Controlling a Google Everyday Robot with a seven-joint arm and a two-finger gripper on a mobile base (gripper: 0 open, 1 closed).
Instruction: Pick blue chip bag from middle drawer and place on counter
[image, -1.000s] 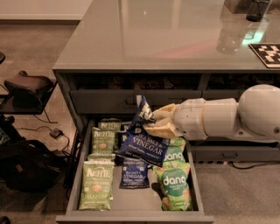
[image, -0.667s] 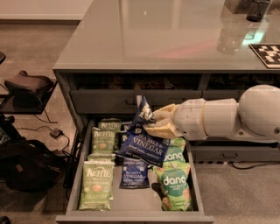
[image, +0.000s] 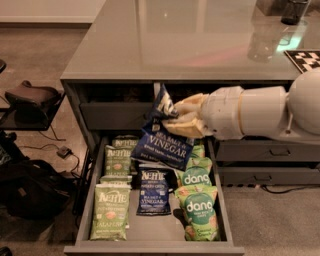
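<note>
My gripper (image: 172, 119) comes in from the right on a white arm and is shut on the top of a blue chip bag (image: 164, 143) with white "SEA SALT & VINEGAR" lettering. The bag hangs tilted above the open middle drawer (image: 150, 247), just below the counter's front edge. A second blue chip bag (image: 154, 191) lies flat on the drawer floor. The glossy grey-green counter (image: 185, 40) spreads behind and above.
Green Kettle bags (image: 111, 210) lie in the drawer's left column, green "dang" bags (image: 200, 210) in the right. Shallower drawers with bar handles (image: 280, 151) sit at right. A dark cup (image: 293, 10) and checkered board (image: 306, 59) stand on the counter's far right. A black stool (image: 30, 102) and bag are at left.
The gripper has lifted the blue chip bag a little higher, toward the counter's edge.
</note>
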